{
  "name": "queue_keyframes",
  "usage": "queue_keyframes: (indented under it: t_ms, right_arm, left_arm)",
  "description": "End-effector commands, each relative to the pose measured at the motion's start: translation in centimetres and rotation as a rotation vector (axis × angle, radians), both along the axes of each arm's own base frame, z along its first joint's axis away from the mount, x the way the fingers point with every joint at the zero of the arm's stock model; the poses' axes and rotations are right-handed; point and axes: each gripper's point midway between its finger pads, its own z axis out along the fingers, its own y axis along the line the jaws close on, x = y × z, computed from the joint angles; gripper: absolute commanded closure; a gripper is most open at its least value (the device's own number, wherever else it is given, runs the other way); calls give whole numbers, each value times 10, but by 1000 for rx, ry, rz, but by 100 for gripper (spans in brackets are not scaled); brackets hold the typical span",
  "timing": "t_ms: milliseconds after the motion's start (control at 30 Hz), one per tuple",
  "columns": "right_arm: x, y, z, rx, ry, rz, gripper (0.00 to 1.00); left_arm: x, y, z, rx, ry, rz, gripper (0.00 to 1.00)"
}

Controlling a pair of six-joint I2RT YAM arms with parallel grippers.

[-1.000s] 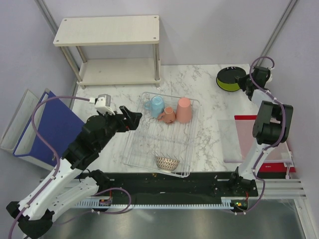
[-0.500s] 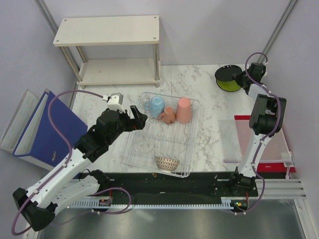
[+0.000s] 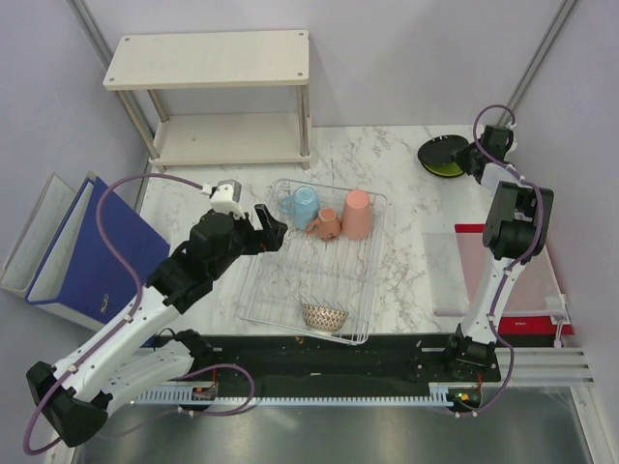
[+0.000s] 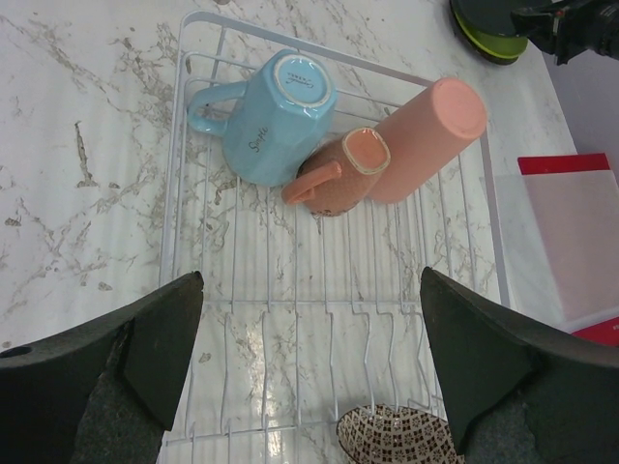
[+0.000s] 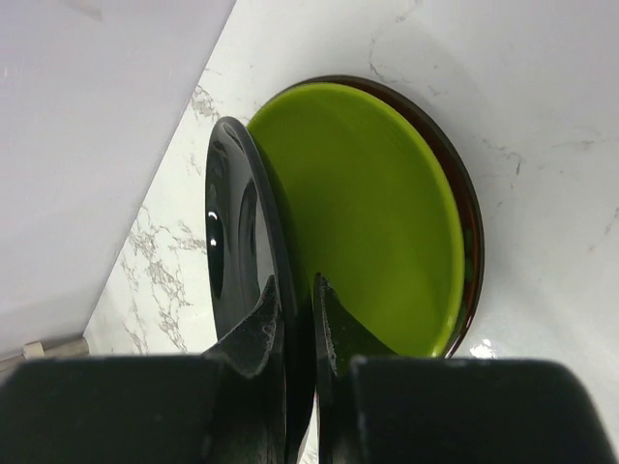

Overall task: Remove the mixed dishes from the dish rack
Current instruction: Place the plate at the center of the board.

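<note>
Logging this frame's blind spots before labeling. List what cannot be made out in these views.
- Net-patterned bowl: in the left wrist view, cut off by the bottom edge.
- Dark red-brown plate: in the right wrist view only a rim shows, because the lime green plate covers it.
- Black plate: its lower rim is hidden between the right gripper fingers.
- Light blue cup: the lettering is too small to read.

At the back left of your marble tabletop (image 3: 406, 251) stands a two-tier beige wooden shelf (image 3: 208, 60). To your left, a blue folder (image 3: 82, 256) lies tilted off the table edge beside a pale grey tray (image 3: 27, 237). To your right, a translucent sheet (image 3: 447, 275) overlaps a red board (image 3: 532, 295).
</note>
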Motion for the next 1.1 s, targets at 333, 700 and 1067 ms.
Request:
queue_keyframes:
  t_ms: [333,700,1067]
  right_arm:
    - [19,-18,1,-70,-13,7,80]
    - [15,-17,11,-72,-11,5,49]
    - [-11,-19,28,-112,28,-15,48]
  left_arm:
    - [7,-3,1,15,-24,-9,1]
    - [4,-4,3,2,-25,-22,1]
    - [-1,-7,3,-9,-17,-46,1]
